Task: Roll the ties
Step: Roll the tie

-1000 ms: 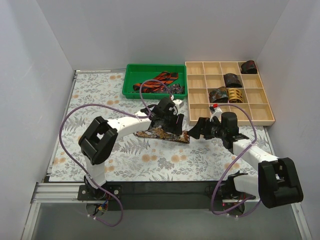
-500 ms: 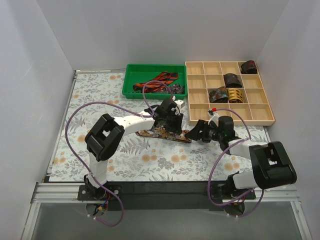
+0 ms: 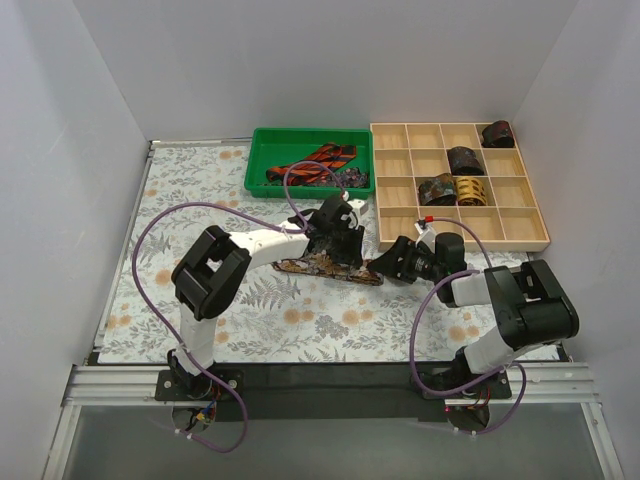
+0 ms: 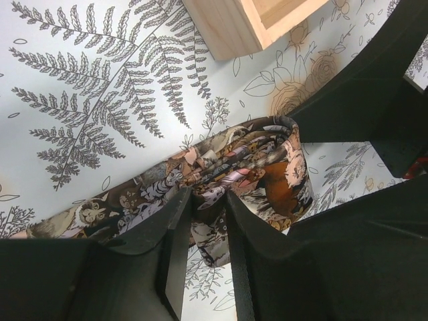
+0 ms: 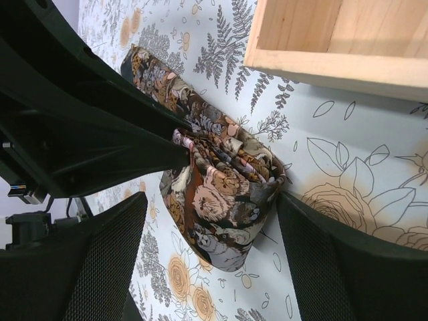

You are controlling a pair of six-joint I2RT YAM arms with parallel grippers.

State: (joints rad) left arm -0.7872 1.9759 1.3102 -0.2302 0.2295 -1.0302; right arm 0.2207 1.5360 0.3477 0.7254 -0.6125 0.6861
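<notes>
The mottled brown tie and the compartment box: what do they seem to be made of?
The tie looks like soft printed fabric, perhaps silk or polyester: it creases, with faint sheen. The compartment box looks like pale unvarnished wood: grain shows on its wall.

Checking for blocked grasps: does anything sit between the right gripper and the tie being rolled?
Nothing visible does. The right gripper has its open fingers on either side of the coiled end of the tie, while the left gripper pinches the same fabric from the opposite side.
</notes>
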